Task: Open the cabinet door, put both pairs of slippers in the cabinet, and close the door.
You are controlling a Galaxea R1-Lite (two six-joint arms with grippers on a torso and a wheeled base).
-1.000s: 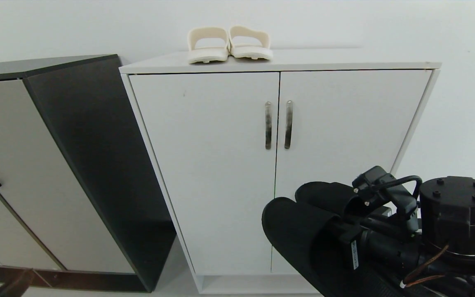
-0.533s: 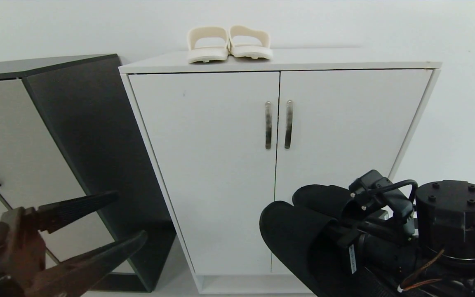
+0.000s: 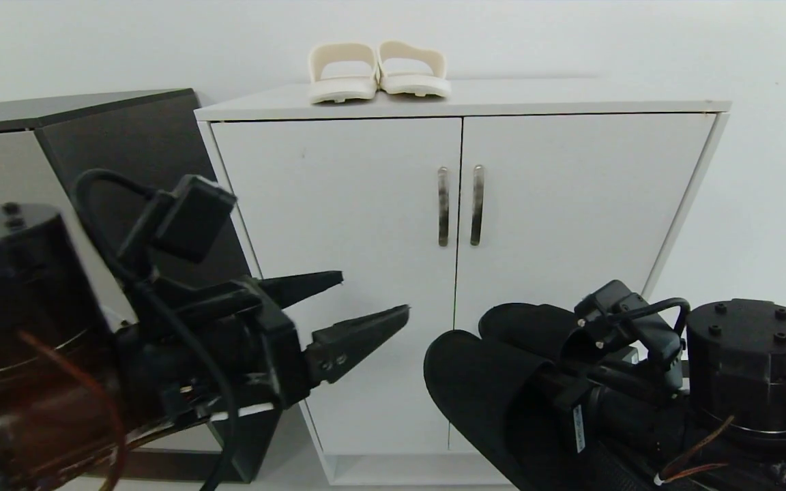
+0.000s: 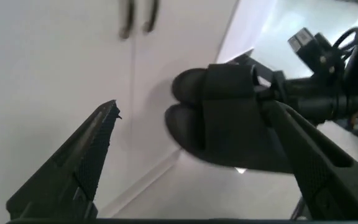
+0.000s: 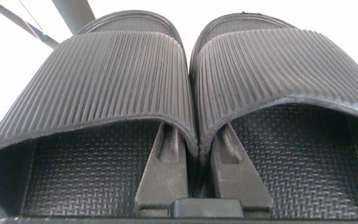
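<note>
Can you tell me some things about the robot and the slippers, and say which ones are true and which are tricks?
1. Both doors of the white cabinet are shut. True.
2. The cream slippers are inside the cabinet. False: they sit on top of it, side by side.
3. The right end effector holds the black slippers. True: it pinches the two together where their inner sides meet.
4. The left end effector is squeezed shut. False: its fingers are spread apart, with nothing between them.
5. The left end effector is gripping a door handle. False: in the head view it is in front of the left door, lower than the handles and apart from them.
</note>
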